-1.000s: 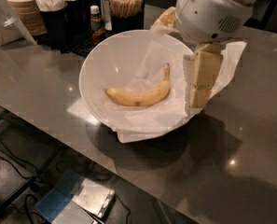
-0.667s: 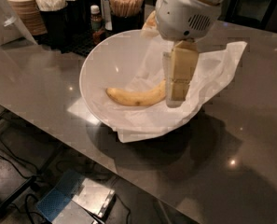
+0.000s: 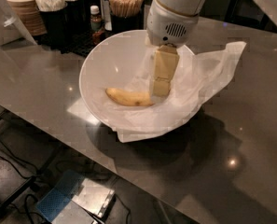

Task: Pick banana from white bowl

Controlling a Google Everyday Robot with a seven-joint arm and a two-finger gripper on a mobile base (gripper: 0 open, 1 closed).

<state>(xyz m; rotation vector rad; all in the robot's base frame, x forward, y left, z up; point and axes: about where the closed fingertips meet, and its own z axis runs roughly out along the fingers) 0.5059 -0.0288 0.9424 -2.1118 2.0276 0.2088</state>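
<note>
The grey surface [image 3: 250, 139] carried the paper-lined white bowl [image 3: 105, 59]. The pincer [image 3: 160, 91] hung high over the bowl, above the right end of the banana [image 3: 126, 97]; spread or pinching, I could not tell. The 1 banana, yellow, unpeeled and gently curved, lay on the bowl's floor, its long axis running left to right.

White bowl [image 3: 89, 64]: smooth, matt white, lined with thin crinkled paper [image 3: 208, 73] that spills over its rim. The banana [image 3: 128, 98] inside has dull yellow skin with faint brown marks. Gripper [image 3: 160, 90], high over the banana's end: cream, matt, probably plastic, under a glossy white arm casing [image 3: 175, 3]. Counter [image 3: 45, 78] beneath the bowl: polished grey-brown, stone-like, catching lamp glints.
</note>
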